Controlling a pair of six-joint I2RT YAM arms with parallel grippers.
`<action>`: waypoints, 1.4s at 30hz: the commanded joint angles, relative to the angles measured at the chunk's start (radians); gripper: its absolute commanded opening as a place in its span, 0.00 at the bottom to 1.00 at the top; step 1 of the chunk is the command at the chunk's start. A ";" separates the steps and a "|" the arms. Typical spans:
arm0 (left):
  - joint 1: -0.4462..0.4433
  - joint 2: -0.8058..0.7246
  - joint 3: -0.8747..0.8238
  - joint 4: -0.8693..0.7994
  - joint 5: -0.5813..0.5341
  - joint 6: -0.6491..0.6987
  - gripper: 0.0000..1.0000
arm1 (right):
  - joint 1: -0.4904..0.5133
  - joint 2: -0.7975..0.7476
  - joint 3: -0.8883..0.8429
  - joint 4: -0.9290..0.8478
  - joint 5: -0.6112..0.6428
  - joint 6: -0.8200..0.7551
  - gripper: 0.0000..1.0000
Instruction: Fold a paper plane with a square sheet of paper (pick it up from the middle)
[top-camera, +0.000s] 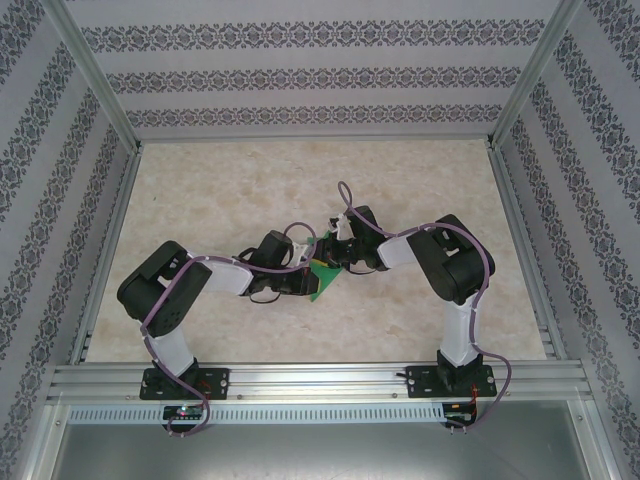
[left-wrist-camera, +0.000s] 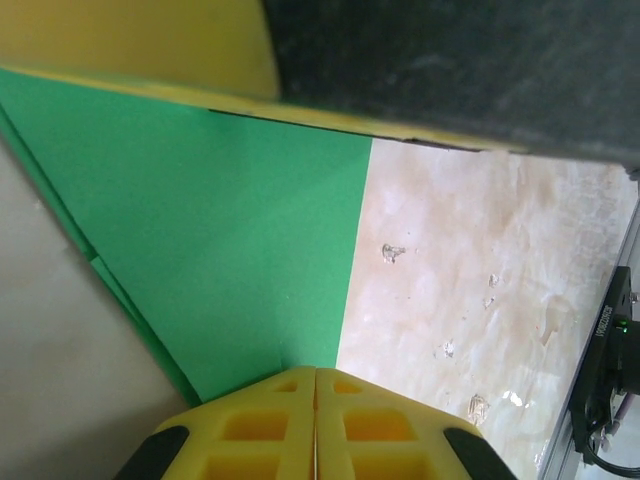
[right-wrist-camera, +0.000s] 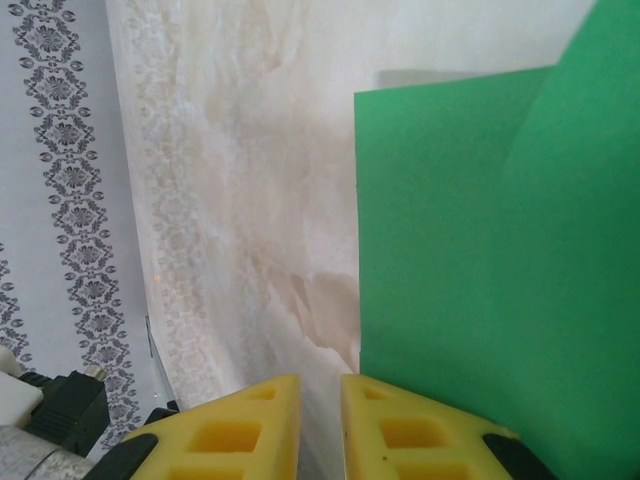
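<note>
The square sheet of paper (top-camera: 326, 280) is bright green and partly folded into a pointed shape, lying on the table between both arms. My left gripper (top-camera: 312, 272) is shut, and its tips (left-wrist-camera: 316, 370) meet the paper (left-wrist-camera: 230, 240) at its straight edge. I cannot tell whether paper is caught between them. My right gripper (top-camera: 339, 254) stands slightly open over bare table (right-wrist-camera: 320, 378). Nothing is in its gap, and the paper (right-wrist-camera: 480, 260) lies beside and behind its right finger (right-wrist-camera: 400, 420). A raised flap (right-wrist-camera: 590, 120) shows there. A yellow finger of the right gripper (left-wrist-camera: 150, 50) lies across the paper's far end.
The marble-patterned table (top-camera: 250, 190) is walled by patterned panels (top-camera: 300, 60) and metal posts. An aluminium rail (top-camera: 320, 380) carrying both arm bases runs along the near edge. Purple cables loop above the grippers (top-camera: 345, 195). An arm base mount (left-wrist-camera: 610, 350) sits at the right.
</note>
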 joint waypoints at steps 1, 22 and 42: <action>-0.057 0.034 -0.049 -0.088 0.100 0.019 0.10 | -0.011 0.079 -0.053 -0.137 0.089 -0.030 0.19; -0.084 0.011 -0.141 -0.124 0.083 0.032 0.06 | -0.014 0.081 -0.062 -0.135 0.098 -0.030 0.19; -0.091 -0.311 -0.073 -0.155 -0.082 -0.040 0.00 | -0.013 0.080 -0.060 -0.141 0.099 -0.036 0.19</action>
